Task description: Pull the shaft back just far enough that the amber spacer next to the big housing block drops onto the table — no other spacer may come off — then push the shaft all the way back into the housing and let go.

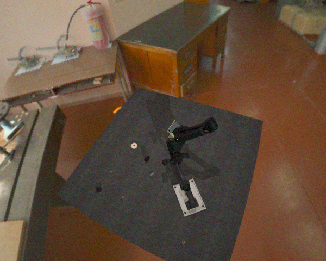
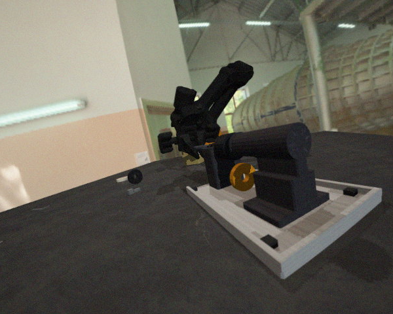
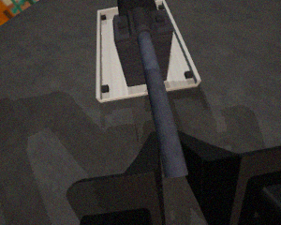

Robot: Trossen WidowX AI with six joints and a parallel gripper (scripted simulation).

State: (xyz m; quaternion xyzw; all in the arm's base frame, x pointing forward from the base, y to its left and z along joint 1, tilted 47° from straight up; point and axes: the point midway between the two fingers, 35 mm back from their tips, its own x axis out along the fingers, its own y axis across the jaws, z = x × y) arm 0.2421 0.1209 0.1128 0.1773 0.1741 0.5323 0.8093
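Observation:
My gripper is shut on the free end of the grey shaft. The shaft runs through the dark support block. The big dark housing block stands behind it on the white tray. The amber spacer is off the shaft, upright below the shaft line between the blocks; whether it touches the tray is unclear. A dark collar sits at the shaft line. The wrist view hides the spacer.
A black round part, a small metal piece, a pale washer and a black ring lie left of the arm. Black pegs stand at the tray's corners.

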